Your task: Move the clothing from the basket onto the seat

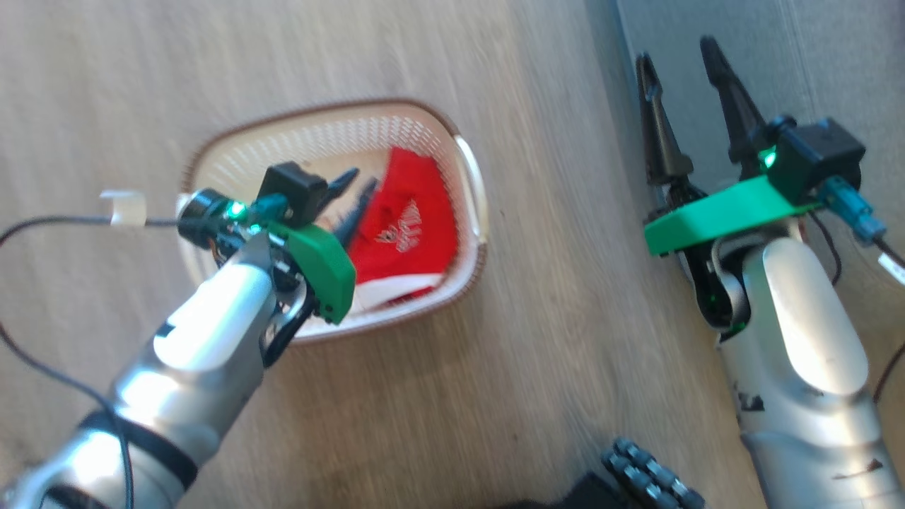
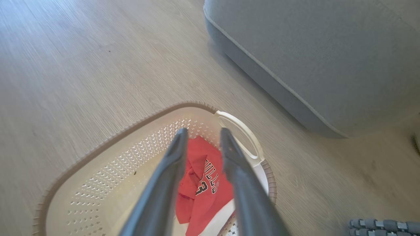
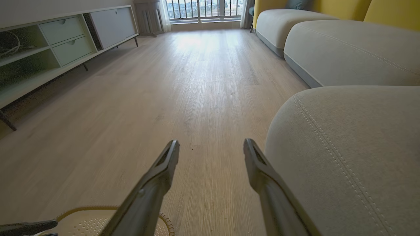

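Left hand (image 2: 203, 132) is held with fingers spread over the red jersey (image 2: 205, 196), which is seen crumpled in the cream basket (image 2: 124, 157) on the wooden floor (image 2: 82, 65). Nearby, the grey seat (image 2: 328, 59) is flanked by the right hand (image 3: 211, 143), likewise spread.

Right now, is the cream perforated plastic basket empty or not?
Not empty: the cream perforated plastic basket holds crumpled red fabric clothing with white lettering, near one white handle.

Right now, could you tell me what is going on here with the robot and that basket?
The left gripper hangs open above the red clothing in the basket, which sits on the wooden floor; nothing is gripped yet. The right gripper is open and empty by the edge of the grey seat.
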Controlling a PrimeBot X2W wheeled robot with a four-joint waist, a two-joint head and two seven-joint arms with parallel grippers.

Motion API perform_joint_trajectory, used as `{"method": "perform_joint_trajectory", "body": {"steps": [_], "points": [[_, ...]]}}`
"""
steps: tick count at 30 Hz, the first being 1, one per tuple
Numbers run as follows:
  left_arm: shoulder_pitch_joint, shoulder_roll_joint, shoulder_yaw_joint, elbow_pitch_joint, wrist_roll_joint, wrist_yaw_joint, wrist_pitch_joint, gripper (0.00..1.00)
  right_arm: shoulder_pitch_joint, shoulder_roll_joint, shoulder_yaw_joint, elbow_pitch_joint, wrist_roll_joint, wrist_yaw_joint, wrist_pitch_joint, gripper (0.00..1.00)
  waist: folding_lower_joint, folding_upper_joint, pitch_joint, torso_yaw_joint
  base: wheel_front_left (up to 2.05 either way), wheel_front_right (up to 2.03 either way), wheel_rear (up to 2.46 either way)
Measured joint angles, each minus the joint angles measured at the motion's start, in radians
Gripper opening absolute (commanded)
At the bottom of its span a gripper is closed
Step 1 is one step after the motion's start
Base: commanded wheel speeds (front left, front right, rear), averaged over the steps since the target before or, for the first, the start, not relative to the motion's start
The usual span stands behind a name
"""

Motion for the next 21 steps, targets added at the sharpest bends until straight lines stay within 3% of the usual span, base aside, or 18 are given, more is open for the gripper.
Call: {"method": "perform_joint_trajectory", "body": {"steps": [1,9,21], "points": [[0.024,0.0,0.035,-0.027,0.016,0.004,-0.001,1.0,0.009,-0.001,-0.003,0.004,0.0,0.0,0.0,1.0,0.0,0.0,-0.019,0.011,0.0,0.0,0.0],[0.233,-0.005,0.293,-0.194,0.156,0.033,-0.001,1.0,0.085,-0.016,-0.016,0.039,0.001,0.0,0.0,1.0,0.0,0.0,-0.158,0.089,0.0,0.0,0.0],[0.503,-0.063,0.666,-0.311,0.31,0.026,-0.001,1.0,0.185,-0.034,-0.017,0.08,0.015,0.0,0.0,1.0,0.0,0.0,-0.346,0.171,0.0,0.0,0.0]]}}
